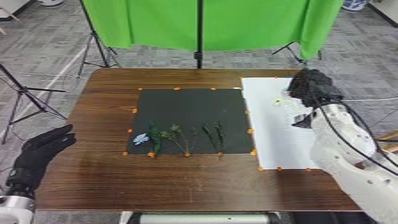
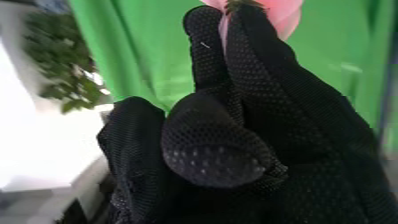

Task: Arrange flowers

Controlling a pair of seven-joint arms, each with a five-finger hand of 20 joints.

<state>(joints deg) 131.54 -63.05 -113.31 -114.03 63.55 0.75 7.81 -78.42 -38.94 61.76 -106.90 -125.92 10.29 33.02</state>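
The right hand (image 1: 313,86) has a pink flower (image 2: 286,14).
The pink flower is up at the tips of the right hand's fingers, which pinch it, with the green cloth (image 2: 342,55) behind. This hand is over the far part of the white sheet (image 1: 271,145). Some green leaves with small white blooms (image 2: 64,60) are far behind it. The left hand (image 1: 40,150) is loose, its fingers out, by the left side of the table (image 1: 98,185). On the black mat (image 1: 178,107), a blue flower (image 1: 140,139) lies at the left, beside a row of green stems (image 1: 182,139).
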